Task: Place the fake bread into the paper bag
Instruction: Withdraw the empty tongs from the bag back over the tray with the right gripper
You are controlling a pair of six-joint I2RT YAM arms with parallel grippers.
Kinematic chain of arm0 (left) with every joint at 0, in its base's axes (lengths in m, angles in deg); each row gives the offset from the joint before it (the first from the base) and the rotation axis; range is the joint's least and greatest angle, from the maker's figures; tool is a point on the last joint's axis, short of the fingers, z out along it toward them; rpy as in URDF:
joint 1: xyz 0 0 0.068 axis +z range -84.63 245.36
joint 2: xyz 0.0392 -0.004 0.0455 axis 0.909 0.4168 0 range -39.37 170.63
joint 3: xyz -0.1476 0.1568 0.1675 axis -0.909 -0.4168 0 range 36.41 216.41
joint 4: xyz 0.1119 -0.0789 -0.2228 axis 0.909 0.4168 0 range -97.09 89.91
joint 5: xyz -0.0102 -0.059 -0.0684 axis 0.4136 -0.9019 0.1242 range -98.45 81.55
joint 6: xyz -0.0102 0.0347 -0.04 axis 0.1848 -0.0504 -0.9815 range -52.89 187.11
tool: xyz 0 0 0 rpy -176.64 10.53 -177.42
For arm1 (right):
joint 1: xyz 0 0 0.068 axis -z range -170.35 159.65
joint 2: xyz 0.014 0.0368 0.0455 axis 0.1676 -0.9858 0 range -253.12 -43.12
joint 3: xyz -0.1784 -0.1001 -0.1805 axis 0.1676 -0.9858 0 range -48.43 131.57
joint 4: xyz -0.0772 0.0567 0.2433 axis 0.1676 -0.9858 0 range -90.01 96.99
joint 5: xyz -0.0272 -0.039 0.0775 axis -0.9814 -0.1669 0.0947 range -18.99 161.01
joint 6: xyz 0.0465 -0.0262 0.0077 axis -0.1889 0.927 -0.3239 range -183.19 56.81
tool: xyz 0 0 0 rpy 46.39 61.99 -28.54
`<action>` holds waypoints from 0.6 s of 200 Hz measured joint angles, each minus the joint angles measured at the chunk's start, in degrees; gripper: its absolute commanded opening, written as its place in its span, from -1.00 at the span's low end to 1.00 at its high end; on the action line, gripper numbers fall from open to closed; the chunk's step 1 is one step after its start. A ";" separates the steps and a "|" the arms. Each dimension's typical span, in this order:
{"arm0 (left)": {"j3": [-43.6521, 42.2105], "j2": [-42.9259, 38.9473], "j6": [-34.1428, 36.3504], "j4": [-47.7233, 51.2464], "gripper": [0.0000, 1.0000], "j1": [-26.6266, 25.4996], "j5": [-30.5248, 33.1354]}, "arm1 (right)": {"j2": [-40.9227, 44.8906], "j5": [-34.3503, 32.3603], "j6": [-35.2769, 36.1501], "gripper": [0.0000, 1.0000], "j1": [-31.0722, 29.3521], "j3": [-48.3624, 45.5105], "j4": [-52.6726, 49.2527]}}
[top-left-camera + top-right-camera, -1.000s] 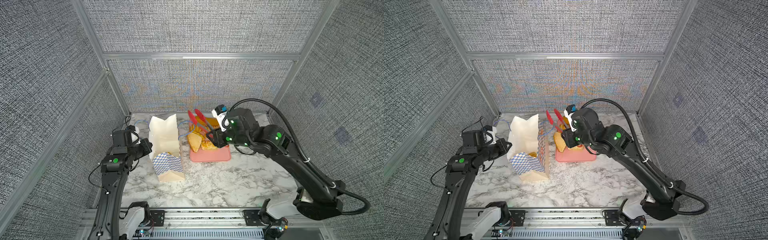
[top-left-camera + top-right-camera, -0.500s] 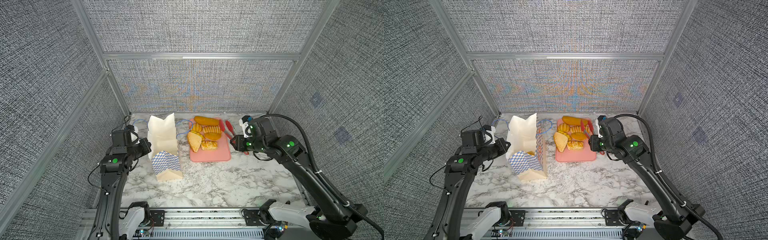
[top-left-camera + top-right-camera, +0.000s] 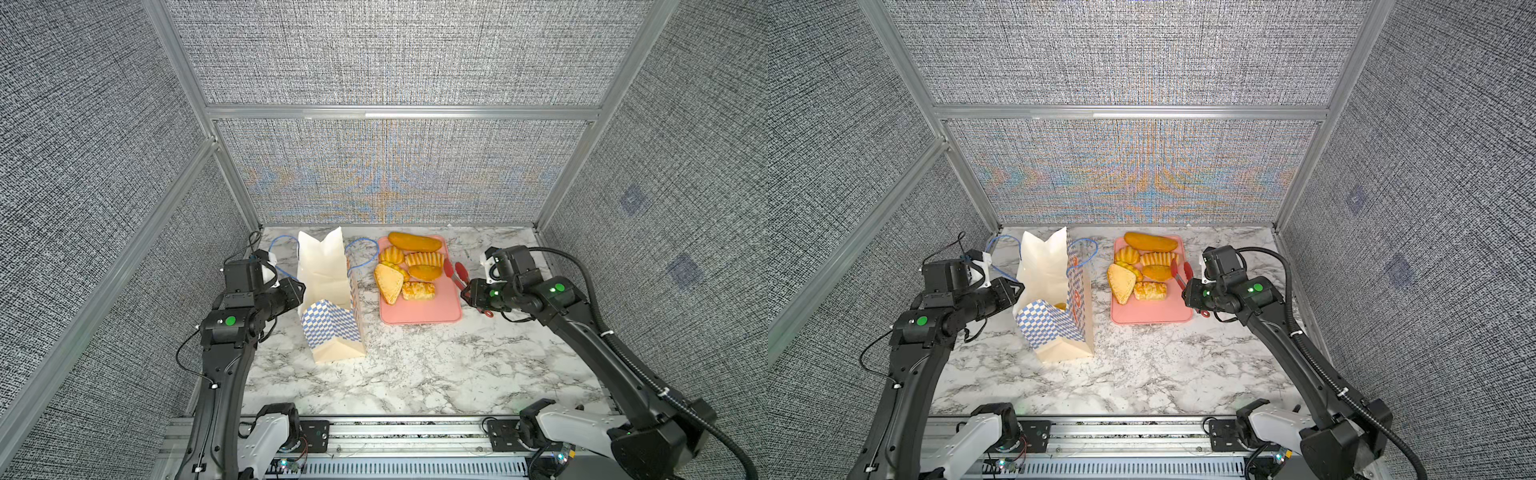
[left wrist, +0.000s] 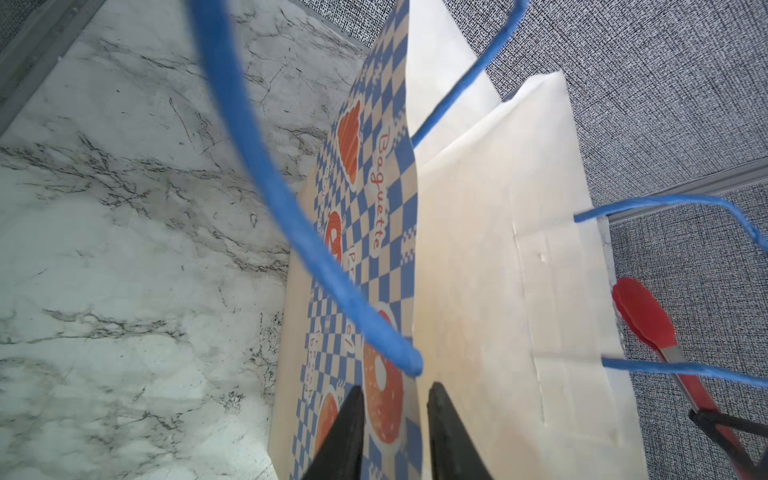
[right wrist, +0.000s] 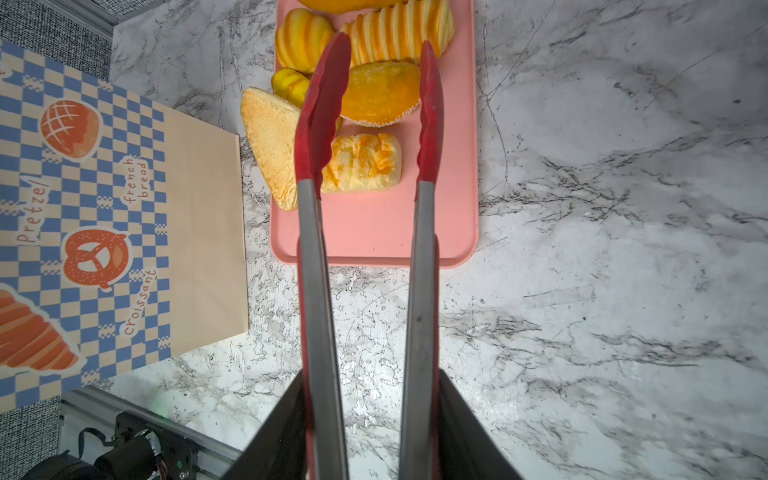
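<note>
In both top views the bag (image 3: 328, 330) stands upright on the bench (image 3: 415, 365), near its back-left corner. Its mouth is open and its blue cord handles hang out on both sides. The pink tray (image 3: 419, 311) lies just beside the bag, toward the middle of the back edge. The bread (image 3: 409, 270) fills the far half of the tray: a long loaf at the far rim, ridged rolls, an oval bun, a pale triangle and a braided piece, all golden to orange. In a top view one orange piece (image 3: 1061, 306) shows low inside the bag, against the checkered wall. The left gripper (image 3: 300, 287) is at the left wall of the bag. The right gripper (image 3: 467, 295) is at the right rim of the tray and holds the red tongs (image 3: 455, 270).

In the left wrist view the left gripper (image 4: 395, 395) has its fingers a little apart. The rim of the bag passes between them and is not pinched.

In the right wrist view the right gripper (image 5: 370, 386) is clamped on the steel arms of the tongs. Their red tips stand apart, one on each side of the oval bun. I cannot tell whether they touch it.
</note>
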 measured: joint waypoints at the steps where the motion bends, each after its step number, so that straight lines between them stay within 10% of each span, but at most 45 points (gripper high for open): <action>1: 0.00 0.00 0.00 0.00 -0.40 0.00 -0.02 | -0.11 0.13 -0.15 -0.09 0.13 -0.22 0.22; 120: -1.20 -0.33 -0.07 -0.42 -0.38 0.02 -0.07 | -7.74 10.82 -5.70 -0.03 8.31 -8.74 12.72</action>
